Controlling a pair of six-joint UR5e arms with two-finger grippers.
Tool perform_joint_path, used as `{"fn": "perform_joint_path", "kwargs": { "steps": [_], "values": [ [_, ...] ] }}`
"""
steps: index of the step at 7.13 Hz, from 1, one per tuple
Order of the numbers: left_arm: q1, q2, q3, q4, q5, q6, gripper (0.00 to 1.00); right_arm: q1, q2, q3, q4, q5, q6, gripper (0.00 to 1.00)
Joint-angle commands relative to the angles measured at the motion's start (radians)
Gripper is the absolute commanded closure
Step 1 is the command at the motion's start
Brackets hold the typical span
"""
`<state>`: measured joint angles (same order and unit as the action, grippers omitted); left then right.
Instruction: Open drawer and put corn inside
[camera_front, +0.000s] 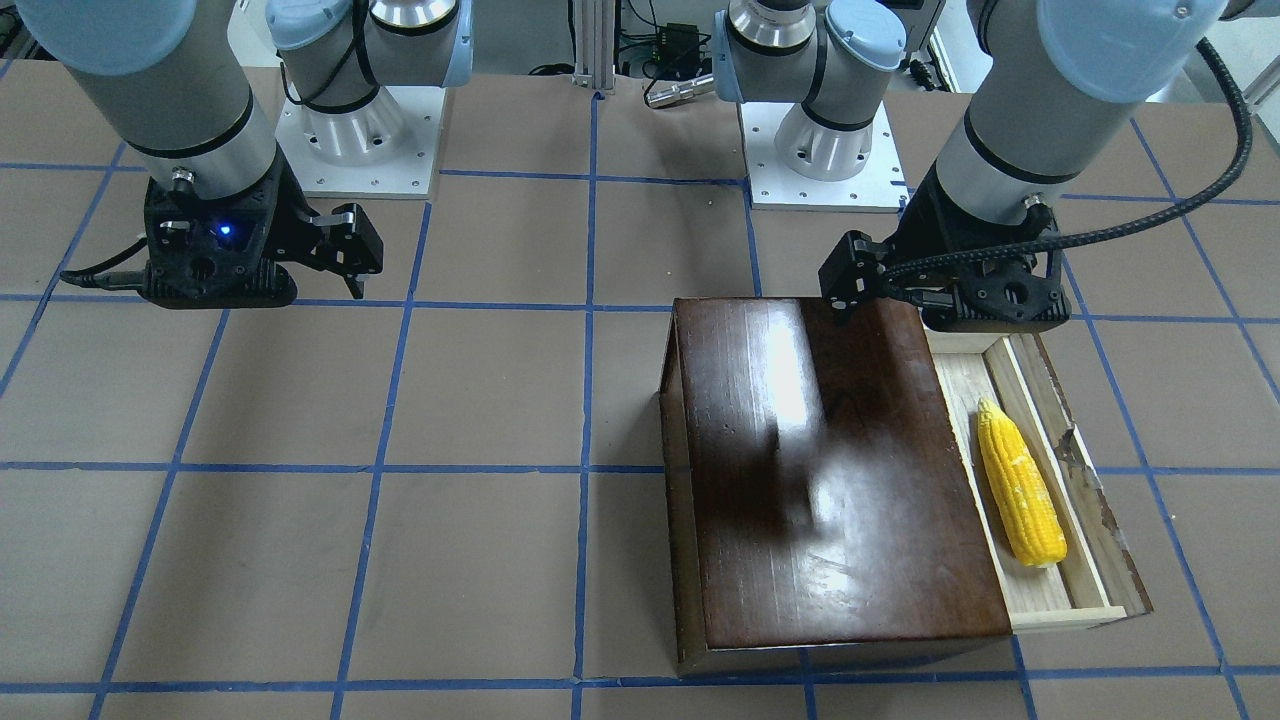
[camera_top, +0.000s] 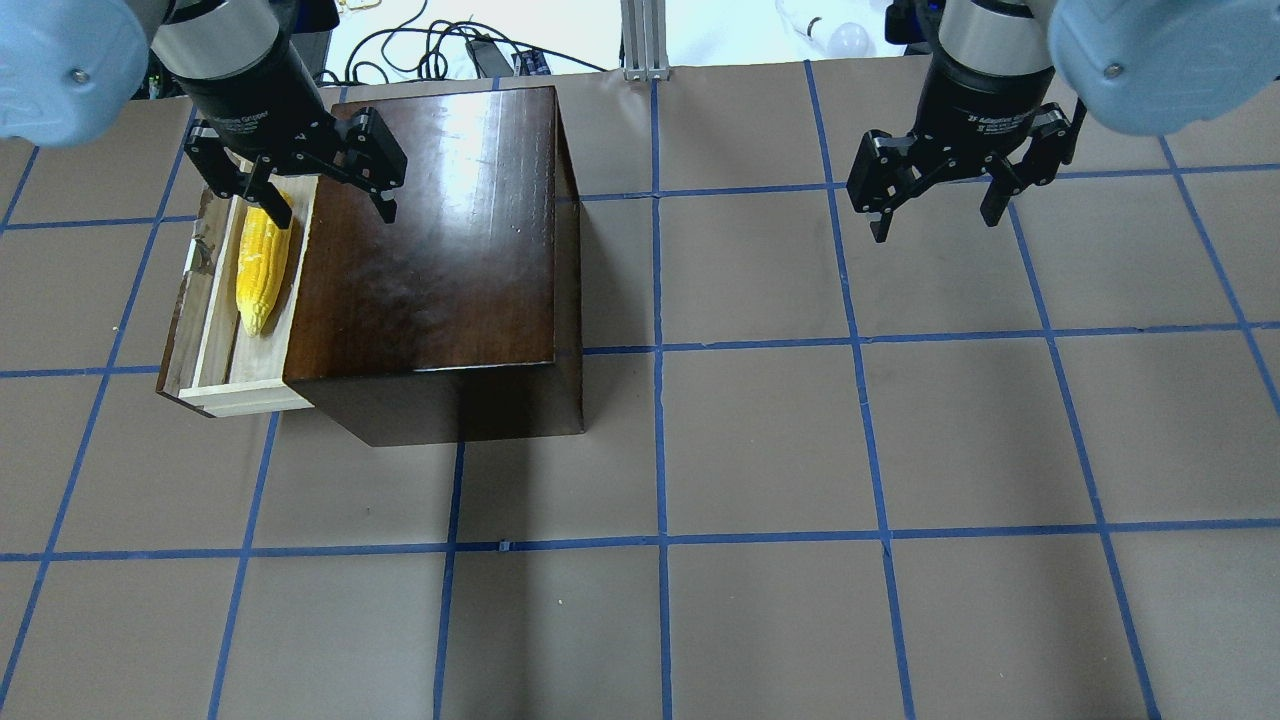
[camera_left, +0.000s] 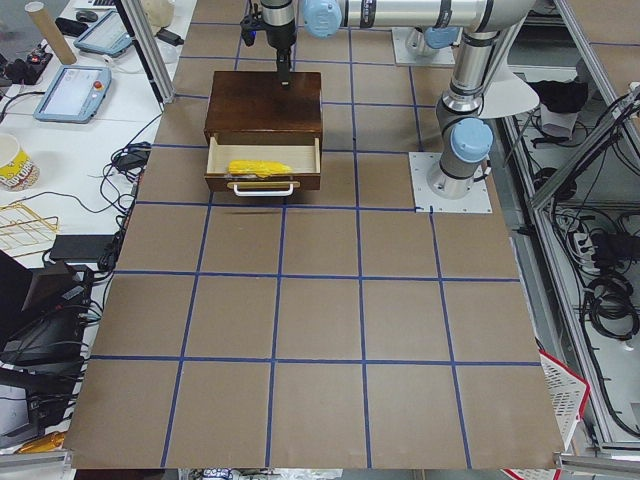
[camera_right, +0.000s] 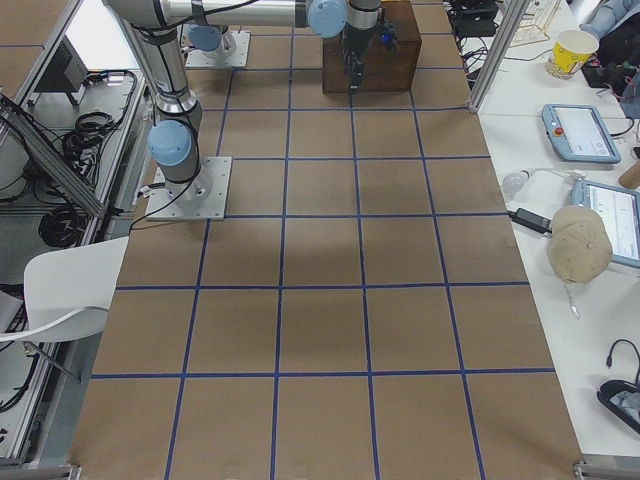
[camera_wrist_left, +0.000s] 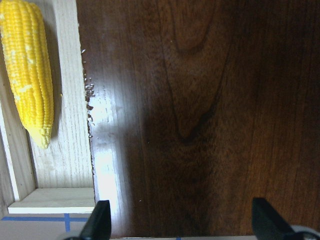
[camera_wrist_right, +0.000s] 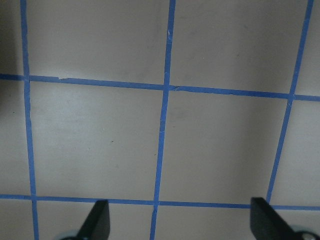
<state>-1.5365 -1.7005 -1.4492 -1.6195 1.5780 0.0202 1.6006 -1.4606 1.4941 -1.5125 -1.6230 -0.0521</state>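
Note:
The dark-brown box (camera_top: 440, 240) stands at the table's left. Its drawer (camera_top: 215, 385) is pulled out to the left, showing pale wood. The yellow corn (camera_top: 262, 262) lies loose inside it, also seen in the front view (camera_front: 1020, 485) and the left wrist view (camera_wrist_left: 30, 75). My left gripper (camera_top: 320, 195) is open and empty, hovering above the box's far left edge, over the drawer's rear end. My right gripper (camera_top: 935, 205) is open and empty above bare table at the right; its fingertips (camera_wrist_right: 97, 220) show over the blue grid.
The brown table (camera_top: 760, 440) carries a grid of blue tape lines. The two arm bases (camera_front: 360, 130) stand at the table's robot side. Cables (camera_top: 440, 50) lie beyond the far edge.

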Motion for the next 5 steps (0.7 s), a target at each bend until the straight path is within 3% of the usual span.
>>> {"fn": "perform_joint_path", "kwargs": {
  "steps": [1,5],
  "values": [
    [0.009,0.004,0.003,-0.003,0.002,0.01,0.0,-0.001,0.0,0.0,0.0,0.0,0.0,0.0],
    [0.007,0.009,-0.002,-0.013,0.001,0.01,0.0,0.001,0.0,0.0,0.0,0.0,0.0,0.0]
  ]
}}
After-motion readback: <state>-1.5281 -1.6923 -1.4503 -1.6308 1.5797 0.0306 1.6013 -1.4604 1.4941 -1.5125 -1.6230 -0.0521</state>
